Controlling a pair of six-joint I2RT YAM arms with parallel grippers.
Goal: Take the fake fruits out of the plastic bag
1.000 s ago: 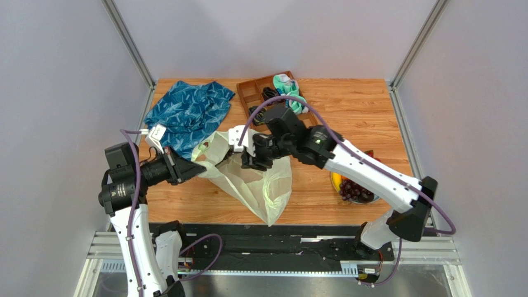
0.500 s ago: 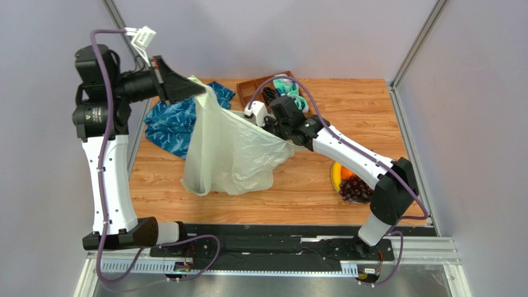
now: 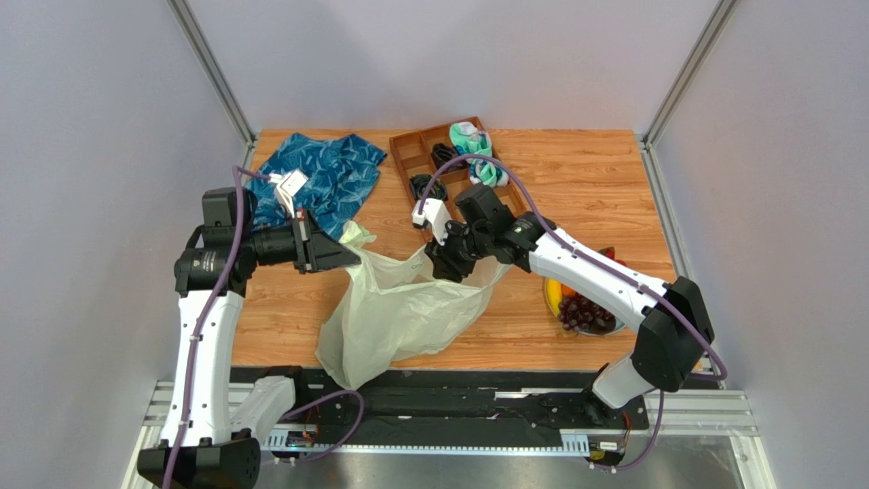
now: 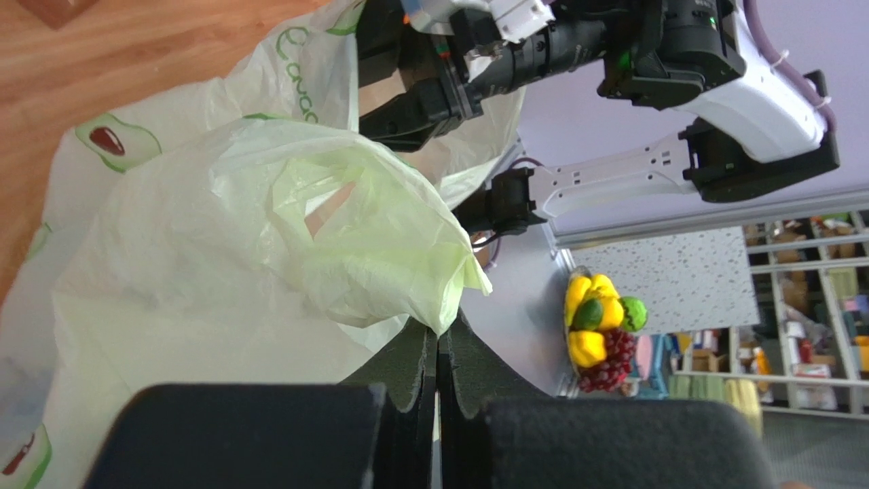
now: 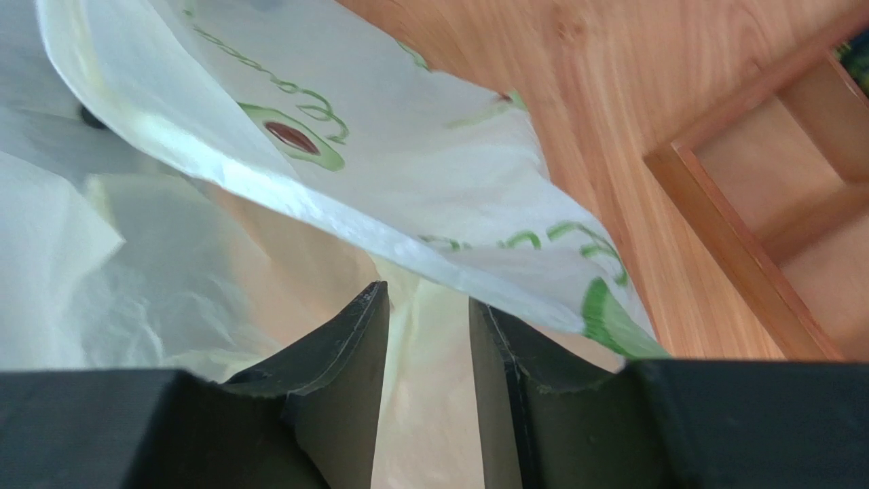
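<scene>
The pale plastic bag (image 3: 398, 316) sags on the table between my arms, its bottom at the front edge. My left gripper (image 3: 345, 255) is shut on a bunched edge of the bag (image 4: 306, 204), pinched at the tips (image 4: 441, 334). My right gripper (image 3: 445, 269) is at the bag's other side. Its jaws (image 5: 428, 306) stand parted, with bag film (image 5: 306, 194) lying between and over them. The fake fruits (image 3: 579, 308), yellow pieces and red grapes, lie in a bowl at the right and show in the left wrist view (image 4: 600, 331). I see no fruit in the bag.
A blue patterned cloth (image 3: 311, 178) lies at the back left. A wooden compartment tray (image 3: 408, 153) at the back centre holds teal-white socks (image 3: 471, 138) and black cords (image 3: 441, 155). The tray's corner shows close by in the right wrist view (image 5: 755, 214).
My left arm rose high with the bag's edge, then came partway down, still well above the table. The bag swung out and now sags toward the front. My right gripper stayed at the bag's right side.
</scene>
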